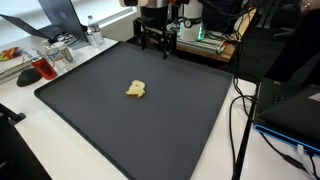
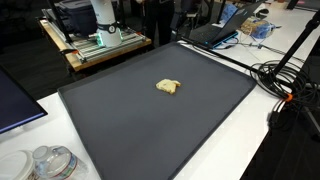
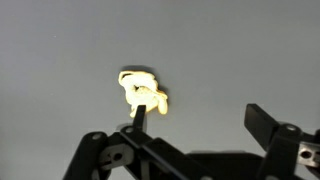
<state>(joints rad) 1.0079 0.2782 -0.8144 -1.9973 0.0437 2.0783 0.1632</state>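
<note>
Gripper (image 3: 195,115) spread: wrist view and exterior view 1; yellow lump (image 3: 143,93) apart.

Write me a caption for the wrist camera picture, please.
Open gripper above a small pale-yellow lump lying on a grey mat.

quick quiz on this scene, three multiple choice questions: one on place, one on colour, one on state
1. Where does the yellow lump lie? A near the middle of the mat B in a bowl C on the floor
2. What colour is the mat? A white B dark grey C red
3. How do the jaws stand? A shut on the lump B open and empty C shut and empty
Answers: 1 A, both exterior views show it mid-mat; 2 B, it looks dark grey throughout; 3 B, the wrist view shows a wide gap, gripping nothing.
</note>
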